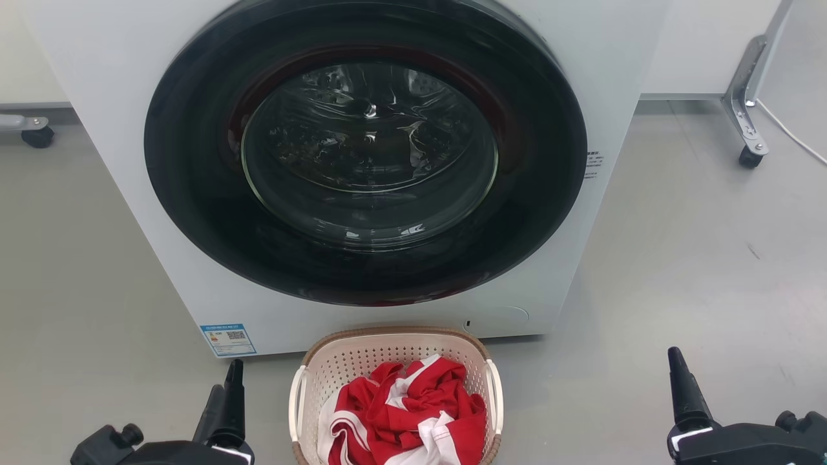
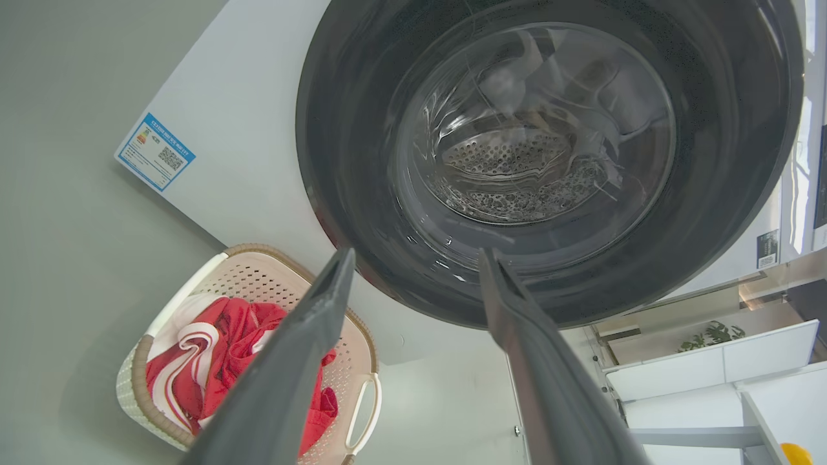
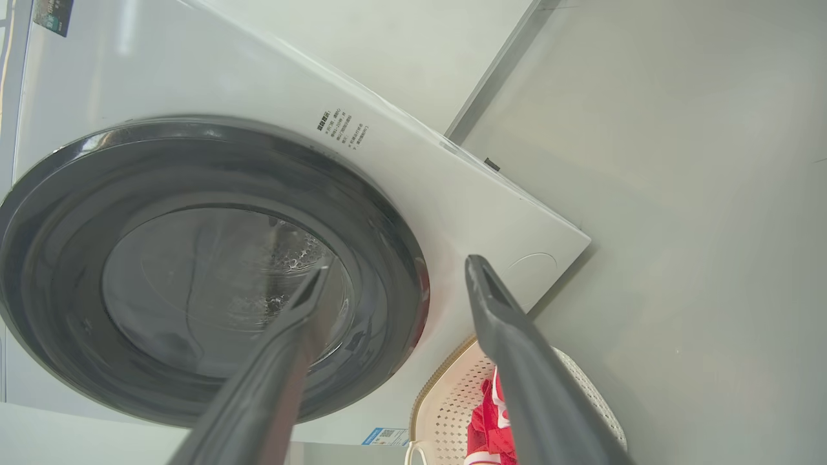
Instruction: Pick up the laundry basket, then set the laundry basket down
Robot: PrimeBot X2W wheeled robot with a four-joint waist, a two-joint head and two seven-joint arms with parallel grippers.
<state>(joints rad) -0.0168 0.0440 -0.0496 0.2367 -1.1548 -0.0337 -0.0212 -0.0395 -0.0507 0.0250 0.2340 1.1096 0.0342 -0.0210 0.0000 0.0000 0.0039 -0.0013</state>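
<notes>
The laundry basket, cream with perforated walls, a brown rim and white side handles, stands on the grey floor against the foot of the washing machine, at the bottom middle of the head view. A crumpled red and white cloth lies in it. My left gripper hovers to the left of the basket, open and apart from it. My right gripper is farther off on the right side, open and holding nothing. The left wrist view has the left gripper with the basket beside its left finger. The right gripper points at the machine, the basket low between its fingers.
A white washing machine with a shut round dark glass door stands right behind the basket. A metal frame leg on a caster and a white cable are at the far right; another caster is at the far left. Grey floor lies on both sides.
</notes>
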